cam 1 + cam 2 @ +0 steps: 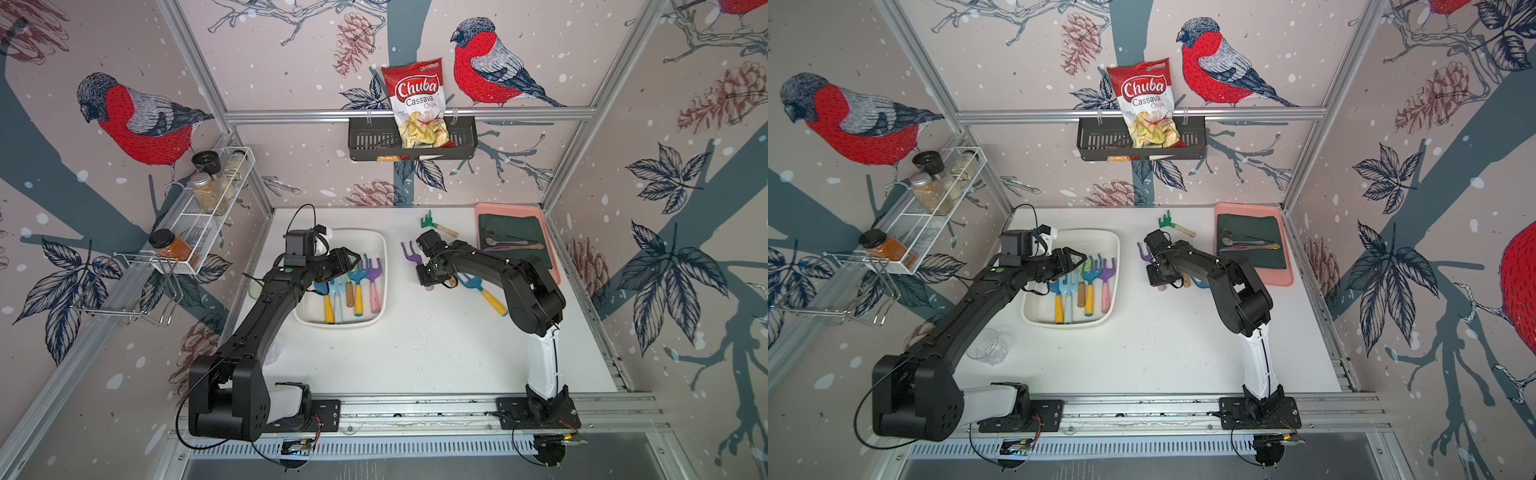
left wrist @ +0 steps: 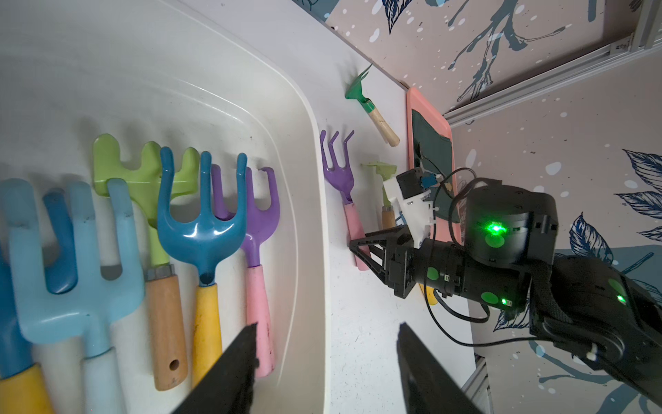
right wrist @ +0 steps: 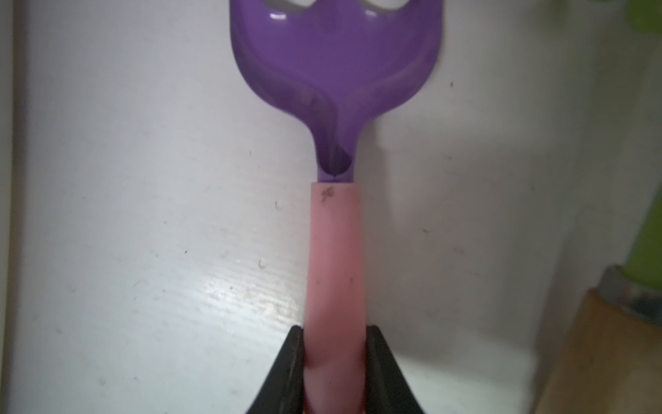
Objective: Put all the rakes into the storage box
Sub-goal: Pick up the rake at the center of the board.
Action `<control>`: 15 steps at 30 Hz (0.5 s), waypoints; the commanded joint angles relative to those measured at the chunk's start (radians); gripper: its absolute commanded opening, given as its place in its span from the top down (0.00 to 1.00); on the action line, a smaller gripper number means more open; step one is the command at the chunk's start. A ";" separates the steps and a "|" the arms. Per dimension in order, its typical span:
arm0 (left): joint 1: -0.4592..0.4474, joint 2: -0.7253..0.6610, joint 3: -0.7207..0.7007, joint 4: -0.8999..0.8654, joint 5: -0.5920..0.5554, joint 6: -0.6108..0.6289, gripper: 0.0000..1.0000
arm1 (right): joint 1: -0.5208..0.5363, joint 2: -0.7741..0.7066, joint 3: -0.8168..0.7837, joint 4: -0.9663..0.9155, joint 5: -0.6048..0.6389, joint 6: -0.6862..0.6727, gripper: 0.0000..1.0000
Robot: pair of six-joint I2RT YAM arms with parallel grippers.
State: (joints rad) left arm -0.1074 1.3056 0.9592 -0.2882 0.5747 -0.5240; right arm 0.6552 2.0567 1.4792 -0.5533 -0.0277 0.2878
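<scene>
Storage box (image 1: 361, 243): white tub; left gripper (image 2: 326, 326) spread over its right rim. Purple rake (image 3: 336, 89): just right of the box, long axis parallel to its long side. Right gripper (image 3: 335, 329), the nearer: pinching the rake's pink handle (image 3: 335, 258).

The storage box (image 1: 353, 239) stands on the worktop (image 1: 415, 345). Several rakes (image 1: 357, 282) lie side by side inside it. Just right of the box is the nearest rake (image 1: 412, 258). A farther rake (image 1: 478, 286) lies beyond it, and a rear rake (image 1: 436, 225) behind-right. The tray (image 1: 509, 208) sits far right of the box. A glass (image 1: 988, 347) stands front-left of it.
</scene>
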 commanded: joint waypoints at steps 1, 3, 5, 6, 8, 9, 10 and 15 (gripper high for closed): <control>-0.031 0.015 0.019 0.083 0.000 -0.038 0.37 | 0.013 -0.091 -0.042 0.027 -0.048 0.020 0.80; -0.059 0.028 0.030 0.106 -0.004 -0.059 0.38 | 0.024 -0.153 -0.083 0.043 -0.077 0.045 0.80; -0.093 0.045 0.032 0.125 -0.011 -0.072 0.37 | 0.041 -0.211 -0.119 0.058 -0.105 0.075 0.81; -0.109 0.055 0.032 0.136 -0.015 -0.080 0.37 | 0.052 -0.239 -0.136 0.067 -0.120 0.091 0.81; -0.138 0.071 0.033 0.159 -0.022 -0.096 0.37 | 0.075 -0.282 -0.160 0.076 -0.134 0.120 0.81; -0.150 0.078 0.032 0.174 -0.026 -0.104 0.38 | 0.089 -0.302 -0.168 0.082 -0.139 0.137 0.81; -0.163 0.087 0.033 0.186 -0.028 -0.113 0.37 | 0.102 -0.322 -0.177 0.090 -0.143 0.154 0.81; -0.204 0.135 0.065 0.225 -0.032 -0.130 0.38 | 0.162 -0.390 -0.195 0.118 -0.154 0.227 0.80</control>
State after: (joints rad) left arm -0.2981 1.4273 0.9985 -0.1390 0.5491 -0.6350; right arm 0.7967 1.6936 1.2877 -0.4870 -0.1612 0.4496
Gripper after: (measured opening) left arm 0.626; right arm 0.283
